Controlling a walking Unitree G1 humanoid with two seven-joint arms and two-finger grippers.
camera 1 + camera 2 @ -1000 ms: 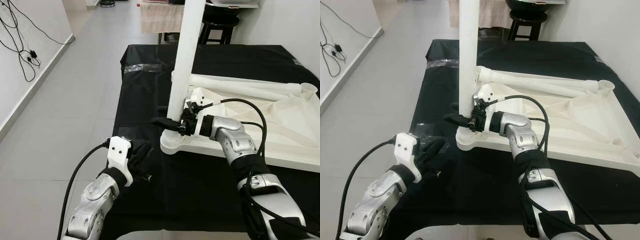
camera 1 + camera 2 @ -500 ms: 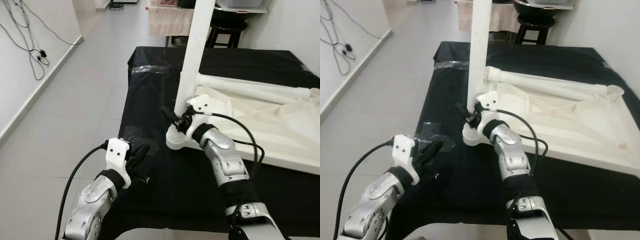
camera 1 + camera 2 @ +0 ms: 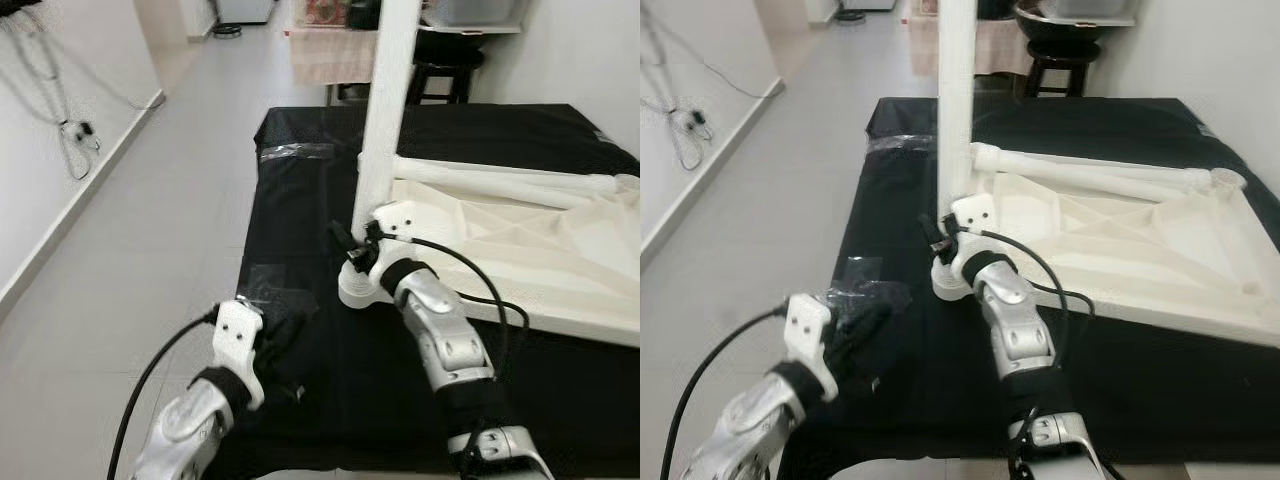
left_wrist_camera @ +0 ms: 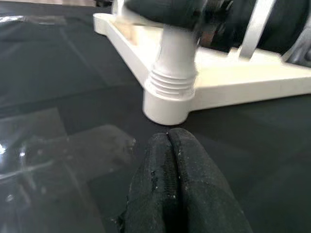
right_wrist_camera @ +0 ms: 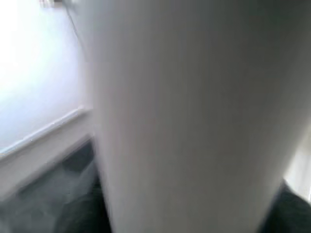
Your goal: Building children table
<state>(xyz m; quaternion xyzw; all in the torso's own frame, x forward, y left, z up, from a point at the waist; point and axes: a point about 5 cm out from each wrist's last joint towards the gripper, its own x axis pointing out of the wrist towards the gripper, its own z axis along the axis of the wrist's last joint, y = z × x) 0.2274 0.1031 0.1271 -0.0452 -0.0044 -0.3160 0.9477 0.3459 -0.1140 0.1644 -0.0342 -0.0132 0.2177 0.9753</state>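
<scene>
Right jaws (image 3: 352,245) clamp the upright white table leg (image 3: 385,110) near its ribbed socket; left jaws (image 4: 172,160) pressed together.

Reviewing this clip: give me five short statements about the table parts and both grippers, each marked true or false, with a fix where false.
1. A white leg stands upright in the corner socket of the tabletop. True.
2. The right gripper is at that leg's base. True.
3. The left gripper holds a leg. False: its fingers are shut on nothing, low over the black cloth.
4. The tabletop rests on bare floor. False: it lies on the black cloth.
5. Another leg lies flat across the tabletop. True.
</scene>
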